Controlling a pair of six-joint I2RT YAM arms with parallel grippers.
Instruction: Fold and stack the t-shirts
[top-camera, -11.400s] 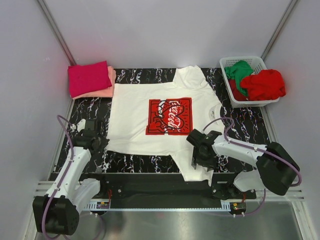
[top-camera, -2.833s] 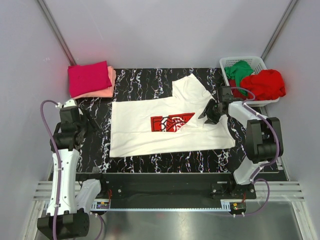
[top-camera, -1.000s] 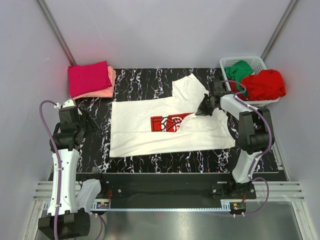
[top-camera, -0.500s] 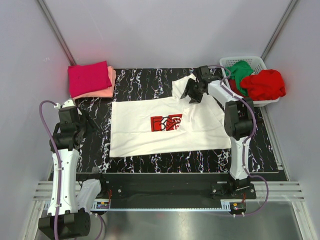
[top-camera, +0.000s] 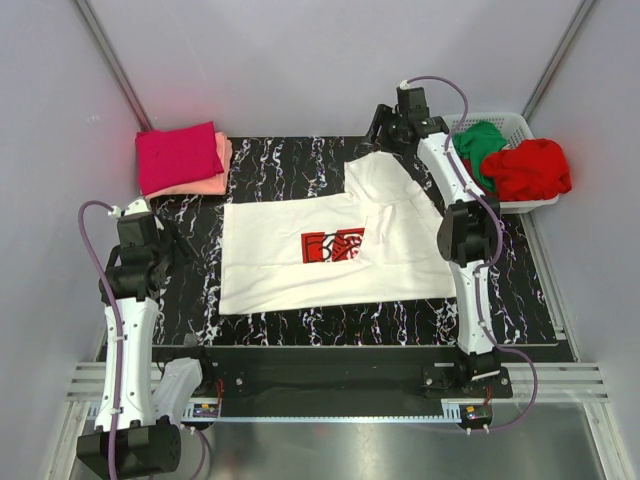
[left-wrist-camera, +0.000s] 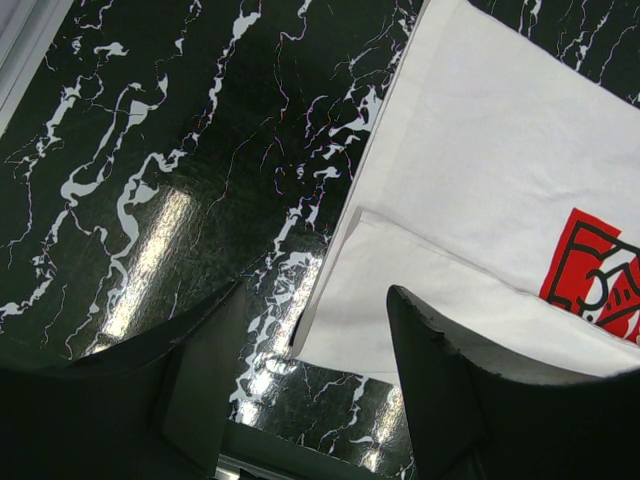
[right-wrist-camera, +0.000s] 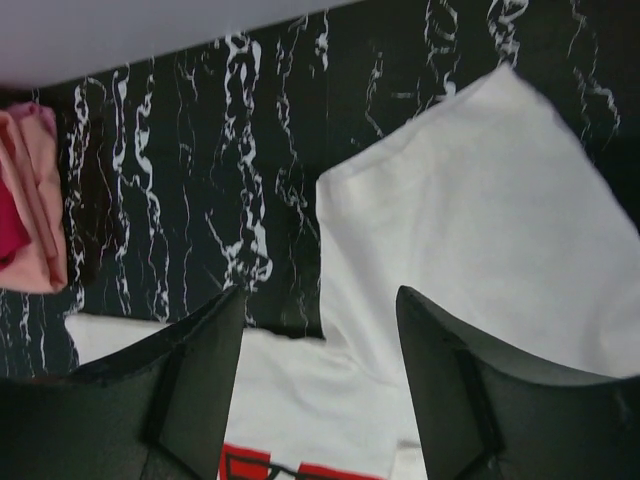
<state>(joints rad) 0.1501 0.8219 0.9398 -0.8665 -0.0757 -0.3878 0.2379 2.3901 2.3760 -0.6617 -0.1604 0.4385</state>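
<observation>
The white t-shirt (top-camera: 300, 262) with the red print (top-camera: 333, 245) lies partly folded on the black marbled mat (top-camera: 290, 160), one sleeve (top-camera: 375, 180) spread toward the back. My right gripper (top-camera: 385, 133) hangs open above the mat's far edge, over that sleeve (right-wrist-camera: 480, 230), holding nothing (right-wrist-camera: 320, 295). My left gripper (top-camera: 170, 240) is open at the mat's left side, beside the shirt's left edge, apart from the cloth (left-wrist-camera: 480, 170). A folded magenta t-shirt (top-camera: 178, 155) sits on a salmon-pink one (top-camera: 218, 180) at the back left.
A white slatted basket (top-camera: 452, 125) at the back right holds a green tee (top-camera: 478, 140) and a red tee (top-camera: 530, 168). Grey walls close in on three sides. The right arm's links stretch over the shirt's right side.
My right gripper opened, let go of the white shirt's folded part and moved up and back toward the far edge. The cloth now lies flat. The left arm rose and its gripper opened.
</observation>
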